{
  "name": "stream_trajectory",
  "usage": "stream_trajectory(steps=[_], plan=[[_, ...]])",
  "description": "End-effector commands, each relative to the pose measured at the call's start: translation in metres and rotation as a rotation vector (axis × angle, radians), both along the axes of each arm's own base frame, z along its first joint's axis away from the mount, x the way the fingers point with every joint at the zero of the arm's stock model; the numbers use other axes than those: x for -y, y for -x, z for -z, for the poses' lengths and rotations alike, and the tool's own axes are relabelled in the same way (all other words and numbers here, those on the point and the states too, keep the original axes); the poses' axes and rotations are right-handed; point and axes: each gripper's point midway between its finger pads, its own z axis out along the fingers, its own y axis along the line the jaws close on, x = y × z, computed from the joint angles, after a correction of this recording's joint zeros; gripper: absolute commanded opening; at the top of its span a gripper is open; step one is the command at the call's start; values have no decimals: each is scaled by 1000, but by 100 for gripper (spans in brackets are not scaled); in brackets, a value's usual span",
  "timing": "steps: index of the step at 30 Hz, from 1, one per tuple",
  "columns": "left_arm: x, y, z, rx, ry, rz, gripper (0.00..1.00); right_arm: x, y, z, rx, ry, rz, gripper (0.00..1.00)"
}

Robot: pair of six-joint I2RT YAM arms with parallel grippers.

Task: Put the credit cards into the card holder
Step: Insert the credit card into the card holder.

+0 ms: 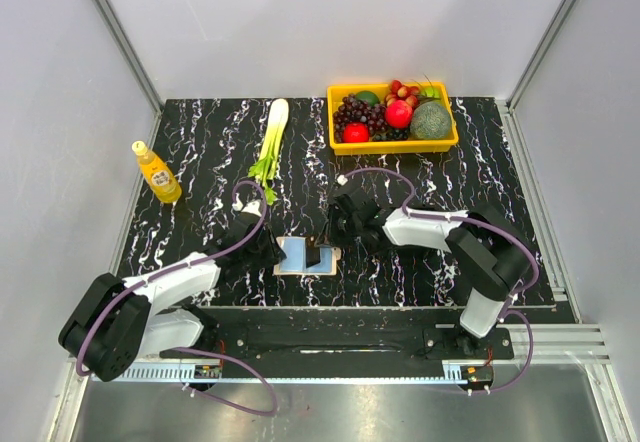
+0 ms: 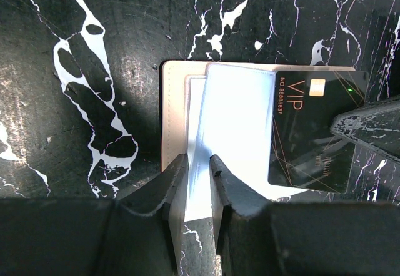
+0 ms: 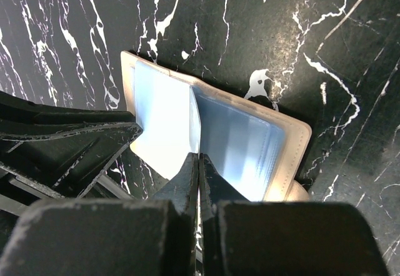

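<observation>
The beige card holder [image 1: 296,256] lies open near the table's front edge, its light blue sleeves facing up. In the left wrist view its beige cover [image 2: 172,101] shows beside a raised blue sleeve [image 2: 237,120]. My left gripper [image 2: 199,162] is closed narrowly on that sleeve's near edge. A black VIP credit card [image 2: 309,132] rests over the holder's right side. My right gripper [image 3: 199,157] is shut on this card, which appears edge-on between its fingers above the holder [image 3: 294,157]. In the top view the left gripper [image 1: 270,249] and right gripper [image 1: 324,252] meet over the holder.
A yellow tray [image 1: 392,146] of fruit stands at the back right. A yellow bottle [image 1: 157,172] is upright at the far left, and a green stalk vegetable [image 1: 272,137] lies at the back centre. Grey walls close in both sides.
</observation>
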Motion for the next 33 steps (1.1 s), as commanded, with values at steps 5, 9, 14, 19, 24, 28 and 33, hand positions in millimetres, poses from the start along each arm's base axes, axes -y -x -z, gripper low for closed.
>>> stream_trajectory(steps=[5, 9, 14, 19, 24, 28, 33], plan=[[-11, 16, 20, -62, -52, 10, 25, -16, 0, -4, -59, -173, 50, 0], [-12, 15, 18, -59, -55, 3, 25, -12, 3, 2, -73, -160, 68, 0], [-12, 16, 18, -62, -55, 4, 27, -15, 8, 9, -95, -170, 69, 0], [-18, 12, 16, -53, -92, -17, 29, -8, 9, 11, -80, -122, 86, 0], [-24, 13, 22, -81, -143, -8, 27, 10, -2, 14, -8, 0, 95, 0], [-25, 17, 28, -113, -156, -13, 19, 11, -1, 26, -13, 37, 68, 0], [-26, 17, 31, -131, -167, -16, 17, 15, -4, 27, 12, 62, 69, 0]])
